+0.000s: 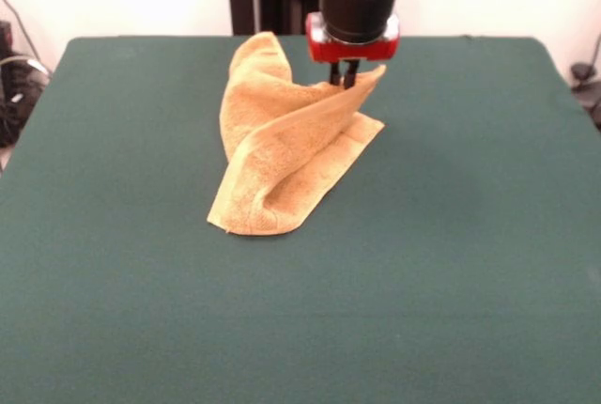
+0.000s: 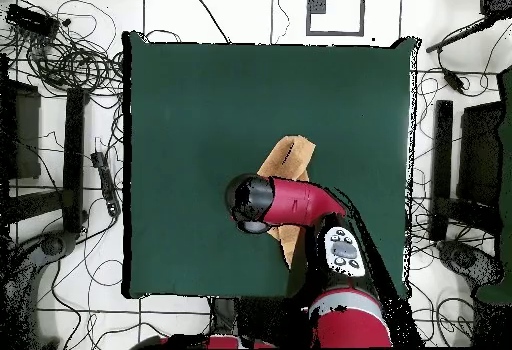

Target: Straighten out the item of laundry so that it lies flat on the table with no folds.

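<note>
The item of laundry (image 1: 282,146) is a golden-orange towel, crumpled and folded over itself on the green table (image 1: 451,235). One corner is lifted off the table and drawn up toward the right. My gripper (image 1: 344,76) comes down from above and is shut on that raised corner. The rest of the towel drapes down to the table, with a low corner toward the front left. From overhead, the arm hides most of the towel (image 2: 289,156) and the gripper itself; the cloth pokes out on both sides of the arm on the table (image 2: 190,96).
Cables (image 2: 70,66) and equipment lie on the floor around the table, beyond its edges. The red and black arm (image 2: 300,201) reaches over the table's middle from the base side.
</note>
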